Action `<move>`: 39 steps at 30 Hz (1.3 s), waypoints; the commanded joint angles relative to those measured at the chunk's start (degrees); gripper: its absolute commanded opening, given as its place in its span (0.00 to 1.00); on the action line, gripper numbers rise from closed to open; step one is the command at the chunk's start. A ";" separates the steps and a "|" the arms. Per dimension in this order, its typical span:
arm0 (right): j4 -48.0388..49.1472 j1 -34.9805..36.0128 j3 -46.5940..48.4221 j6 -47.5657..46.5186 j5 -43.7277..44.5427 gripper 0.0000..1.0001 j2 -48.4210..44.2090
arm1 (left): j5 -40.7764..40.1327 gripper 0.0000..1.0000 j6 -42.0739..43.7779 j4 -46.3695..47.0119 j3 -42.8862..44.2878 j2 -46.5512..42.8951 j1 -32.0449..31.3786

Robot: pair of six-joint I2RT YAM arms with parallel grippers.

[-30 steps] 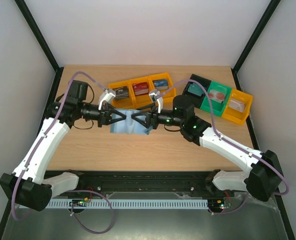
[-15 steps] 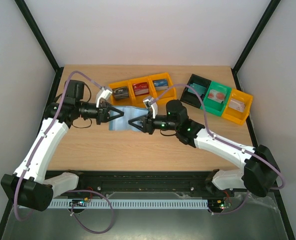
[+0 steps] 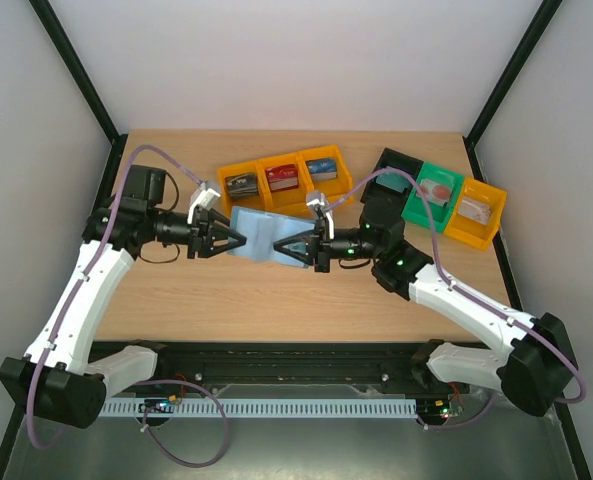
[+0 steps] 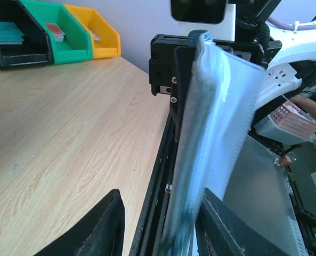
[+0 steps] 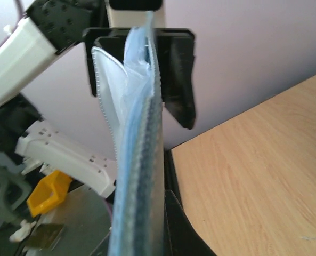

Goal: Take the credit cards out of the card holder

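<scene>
Holder (image 3: 261, 237) hangs between grippers, just before yellow bins (image 3: 260, 170). Right gripper (image 3: 301, 247) clamped on one edge; left gripper (image 3: 234, 240) jaws parted around other. Single pinch: holder may sag, twist, slip out

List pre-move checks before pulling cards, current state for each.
1. Right pincer clamped on the card holder: ok, jaws shut on its edge.
2. Left pincer gripping the holder: not ok, its jaws stand apart with the holder loose between them.
3. Any cards left in the sleeves: cannot tell, both wrist views see the holder edge-on.
4. Holder opened wide enough to reach a card: cannot tell.
5. Yellow bins out of the way: ok, they sit beyond the holder, not between the pincers.
</scene>
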 commanded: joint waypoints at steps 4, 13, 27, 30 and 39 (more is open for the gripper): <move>1.65 0.05 2.52 -1.46 -12.25 0.02 -0.73 | 1.22 0.39 1.65 -0.63 1.17 -0.44 0.32; -15.24 0.06 7.74 -14.08 -11.99 0.02 -2.66 | 2.53 0.48 4.95 -2.96 1.30 -0.37 0.39; -14.02 0.19 7.71 -11.51 -6.86 0.02 -4.16 | 5.70 0.28 7.70 -5.07 1.41 0.10 -0.25; -8.65 0.21 6.34 -7.49 -3.44 0.02 -3.55 | 6.55 0.04 9.55 -6.01 1.19 0.65 -1.67; -6.76 0.38 5.36 -5.93 14.20 0.29 -1.86 | 6.70 0.02 4.24 -1.75 0.75 0.83 -1.34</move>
